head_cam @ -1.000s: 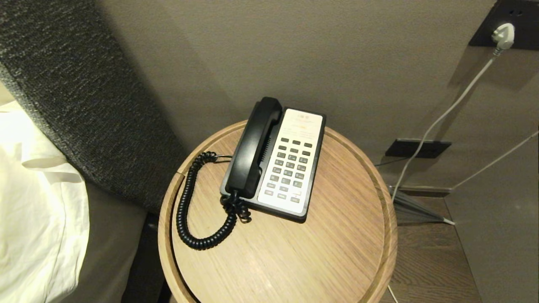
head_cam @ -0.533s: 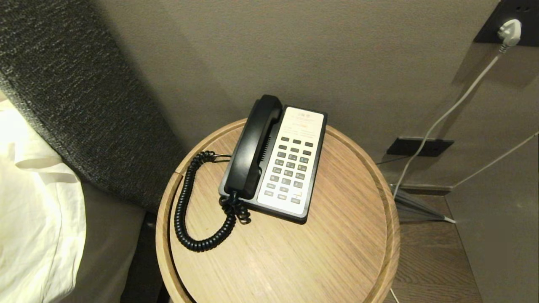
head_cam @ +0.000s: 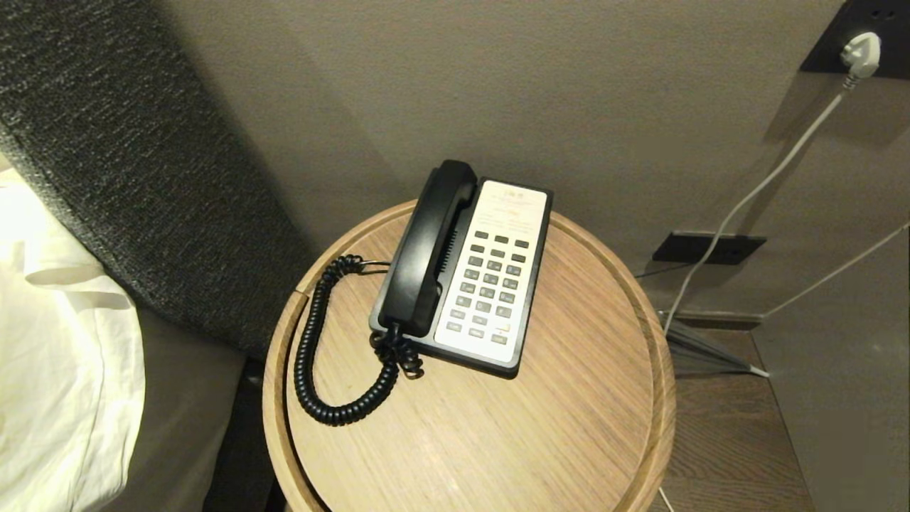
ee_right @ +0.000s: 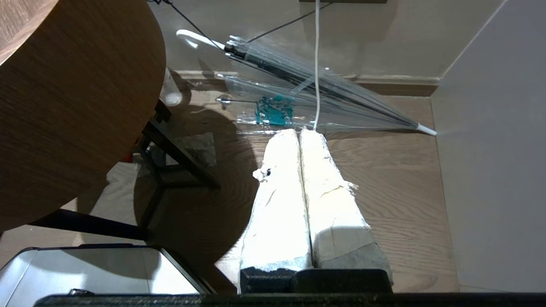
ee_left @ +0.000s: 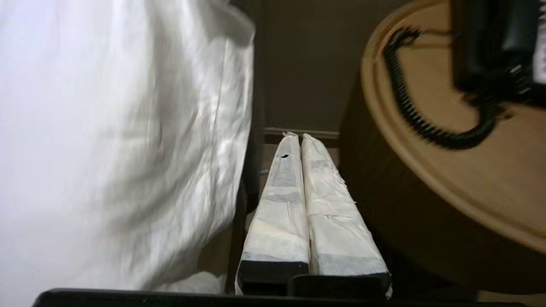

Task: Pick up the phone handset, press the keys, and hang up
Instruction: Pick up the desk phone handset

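The glossy black phone handset point(head_cam: 428, 252) lies in its cradle on the left side of the black-and-white phone base point(head_cam: 498, 274), which stands on a round wooden table point(head_cam: 569, 398). Grey keys point(head_cam: 490, 284) fill the base's white panel. A black coiled cord point(head_cam: 316, 355) loops from the handset's near end across the tabletop. Neither arm shows in the head view. My left gripper point(ee_left: 297, 135) is shut and empty, low between the bed and the table, with the cord point(ee_left: 409, 111) ahead. My right gripper point(ee_right: 298, 131) is shut and empty, low over the floor beside the table.
A dark padded headboard point(head_cam: 121, 156) and white bedding point(head_cam: 57, 355) stand left of the table. A white plug and cable point(head_cam: 768, 178) hang on the wall at right. A clear folded umbrella point(ee_right: 315, 94) lies on the wooden floor. The table's dark legs point(ee_right: 170, 149) stand near my right gripper.
The whole head view shifted slightly a second ago, so the camera moved; the phone and cord have kept their place on the table.
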Robot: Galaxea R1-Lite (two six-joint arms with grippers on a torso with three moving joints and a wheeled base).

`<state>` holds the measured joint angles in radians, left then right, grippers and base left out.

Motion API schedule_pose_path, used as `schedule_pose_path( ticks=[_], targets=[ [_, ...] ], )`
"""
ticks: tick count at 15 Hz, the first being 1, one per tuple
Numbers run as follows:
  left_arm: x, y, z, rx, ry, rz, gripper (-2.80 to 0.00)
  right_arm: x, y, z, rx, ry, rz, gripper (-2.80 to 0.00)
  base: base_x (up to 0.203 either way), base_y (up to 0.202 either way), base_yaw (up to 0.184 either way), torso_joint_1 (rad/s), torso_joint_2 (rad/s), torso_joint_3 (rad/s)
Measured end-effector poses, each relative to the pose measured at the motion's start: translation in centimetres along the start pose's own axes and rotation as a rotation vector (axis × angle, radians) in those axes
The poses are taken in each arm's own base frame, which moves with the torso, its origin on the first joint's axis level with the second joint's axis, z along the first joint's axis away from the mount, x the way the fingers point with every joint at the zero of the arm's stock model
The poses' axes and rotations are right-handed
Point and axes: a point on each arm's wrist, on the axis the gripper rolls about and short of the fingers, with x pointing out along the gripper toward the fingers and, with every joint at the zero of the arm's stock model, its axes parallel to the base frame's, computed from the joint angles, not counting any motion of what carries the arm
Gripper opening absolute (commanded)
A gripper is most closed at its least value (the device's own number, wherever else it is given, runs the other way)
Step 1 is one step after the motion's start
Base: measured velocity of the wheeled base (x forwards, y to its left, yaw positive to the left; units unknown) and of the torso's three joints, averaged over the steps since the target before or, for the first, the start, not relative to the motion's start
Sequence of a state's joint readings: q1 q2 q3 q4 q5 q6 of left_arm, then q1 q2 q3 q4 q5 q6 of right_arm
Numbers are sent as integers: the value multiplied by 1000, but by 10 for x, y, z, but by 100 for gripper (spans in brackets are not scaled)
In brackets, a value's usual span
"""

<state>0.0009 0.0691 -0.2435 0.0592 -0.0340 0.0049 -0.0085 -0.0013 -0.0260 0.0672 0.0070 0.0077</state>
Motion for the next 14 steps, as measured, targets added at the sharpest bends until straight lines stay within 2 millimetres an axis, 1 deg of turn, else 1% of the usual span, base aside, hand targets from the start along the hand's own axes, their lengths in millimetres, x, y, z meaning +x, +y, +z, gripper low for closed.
schedule_pose_path(
  ticks=[1,2,3,4,5,7,9,10,11,12,13,14],
  targets=[
    [-1,-1,26,-12,8,-27,-280,0,0,0,0,0,0,-280,0,0,0,0,0,0],
    [2,-1,55,-25,25,-63,-280,0,0,0,0,0,1,-280,0,0,0,0,0,0],
    [10,-2,83,-40,52,-102,-280,0,0,0,0,0,2,-280,0,0,0,0,0,0],
    [21,-2,109,-56,91,-145,-280,0,0,0,0,0,1,-280,0,0,0,0,0,0],
    [39,-2,133,-74,138,-196,-280,0,0,0,0,0,1,-280,0,0,0,0,0,0],
    [85,-3,173,-111,230,-303,-280,0,0,0,0,0,0,-280,0,0,0,0,0,0],
    [135,-6,199,-133,292,-400,-280,0,0,0,0,0,1,-280,0,0,0,0,0,0],
    [156,-11,207,-139,313,-457,0,0,0,0,0,0,1,-280,0,0,0,0,0,0],
    [176,-19,211,-143,344,-520,0,0,0,0,0,0,1,-280,0,0,0,0,0,0],
    [191,-29,210,-144,382,-573,0,0,0,0,0,0,1,-280,0,0,0,0,0,0],
    [204,-41,206,-139,423,-612,0,0,0,0,0,0,1,-280,0,0,0,0,0,0],
    [212,-52,202,-130,454,-637,0,0,0,0,0,0,1,-280,0,0,0,0,0,0]
  ],
)
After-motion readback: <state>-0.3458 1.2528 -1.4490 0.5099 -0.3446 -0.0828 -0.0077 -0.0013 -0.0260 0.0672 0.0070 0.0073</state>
